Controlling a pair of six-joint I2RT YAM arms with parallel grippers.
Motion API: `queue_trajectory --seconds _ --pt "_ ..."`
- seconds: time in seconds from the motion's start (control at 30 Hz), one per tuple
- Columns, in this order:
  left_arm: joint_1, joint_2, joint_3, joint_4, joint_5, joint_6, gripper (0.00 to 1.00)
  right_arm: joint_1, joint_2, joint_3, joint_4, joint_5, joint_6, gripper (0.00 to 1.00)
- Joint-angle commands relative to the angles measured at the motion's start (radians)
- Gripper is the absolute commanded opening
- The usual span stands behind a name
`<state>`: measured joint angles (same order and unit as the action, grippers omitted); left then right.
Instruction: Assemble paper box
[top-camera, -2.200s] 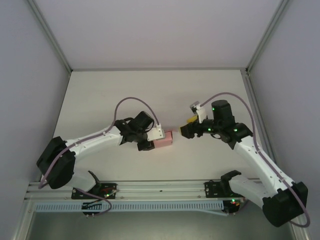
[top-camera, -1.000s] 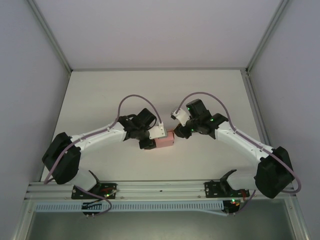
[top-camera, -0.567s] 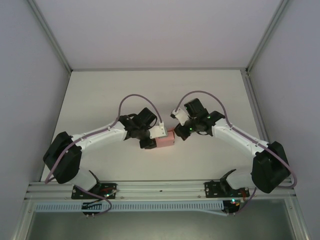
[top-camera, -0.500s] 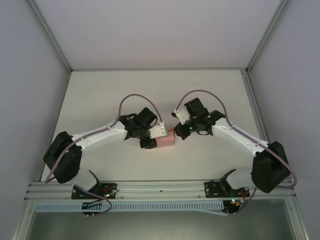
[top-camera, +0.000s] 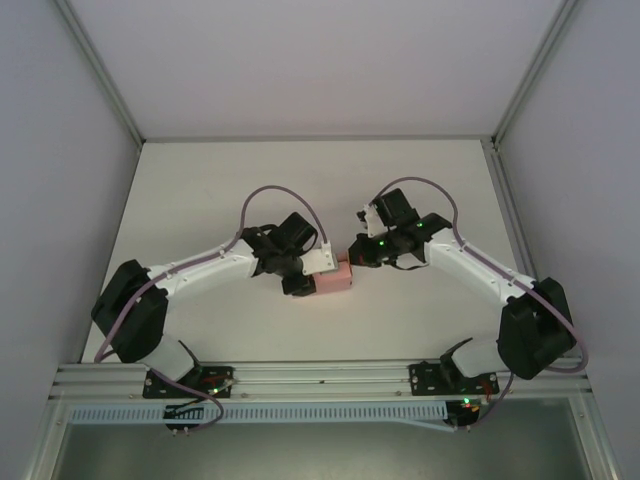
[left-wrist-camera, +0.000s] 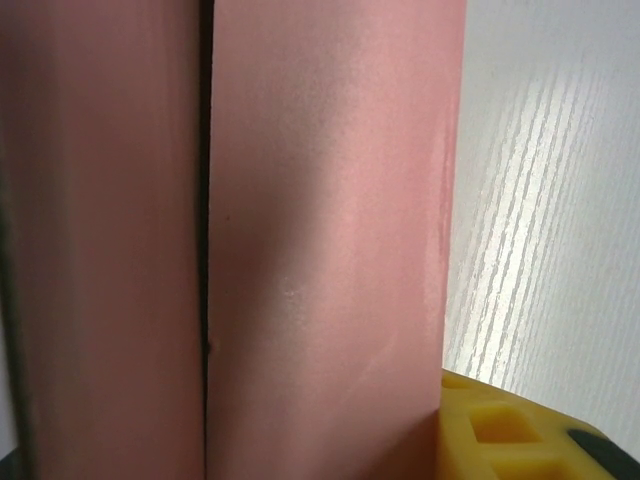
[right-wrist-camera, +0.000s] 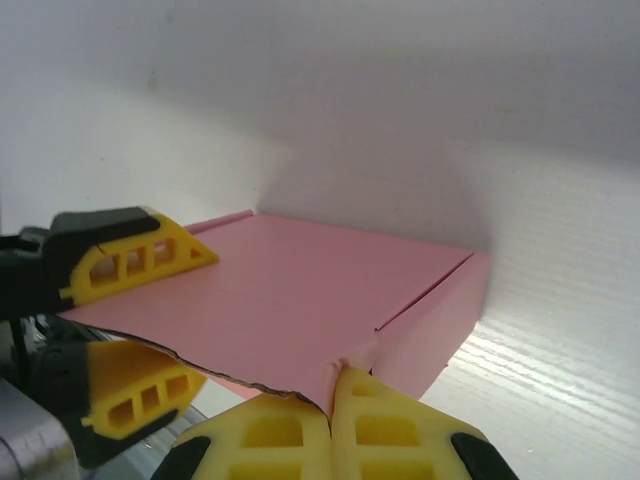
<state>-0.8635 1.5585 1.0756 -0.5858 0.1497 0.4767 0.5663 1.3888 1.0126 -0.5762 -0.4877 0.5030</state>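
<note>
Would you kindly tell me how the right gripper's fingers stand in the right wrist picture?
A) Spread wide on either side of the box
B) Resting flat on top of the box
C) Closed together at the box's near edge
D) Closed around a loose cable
C: the right gripper has its two yellow fingers pressed together, with no gap, at the ragged near edge of the paper box.

- The worktop (top-camera: 200, 190) is a flat, matt white board. The wrist views show fine parallel ribbing across its surface.
- Pale walls close it in on the left, far and right sides, and a metal rail (top-camera: 320, 375) runs along its near edge.
- A paper box (top-camera: 337, 281), pale pink and folded into a small rectangular shape, sits near the middle of the worktop. In the right wrist view its far lower edge meets the white surface, with a soft shadow behind it.
</note>
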Motion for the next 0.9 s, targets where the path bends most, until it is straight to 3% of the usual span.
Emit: queue_trajectory --seconds 0.0,0.13,0.33,0.6,0.87 --pt "0.005 0.040 0.010 -0.013 -0.051 -0.016 0.35 0.022 -0.065 -0.003 0.217 -0.249 0.176 0.00" --pt "0.003 0.044 0.013 -0.013 -0.046 -0.014 0.35 0.025 -0.079 -0.049 0.215 -0.163 0.130 0.00" --pt "0.005 0.044 0.006 0.001 -0.039 -0.006 0.35 0.071 -0.187 -0.191 0.276 0.081 -0.192 0.00" --pt "0.015 0.045 0.010 0.026 -0.035 -0.023 0.37 0.120 -0.265 -0.433 0.580 0.192 -0.176 0.00" --pt "0.025 0.040 0.026 0.050 -0.036 -0.057 0.41 0.249 -0.342 -0.515 0.589 0.421 -0.299 0.00"
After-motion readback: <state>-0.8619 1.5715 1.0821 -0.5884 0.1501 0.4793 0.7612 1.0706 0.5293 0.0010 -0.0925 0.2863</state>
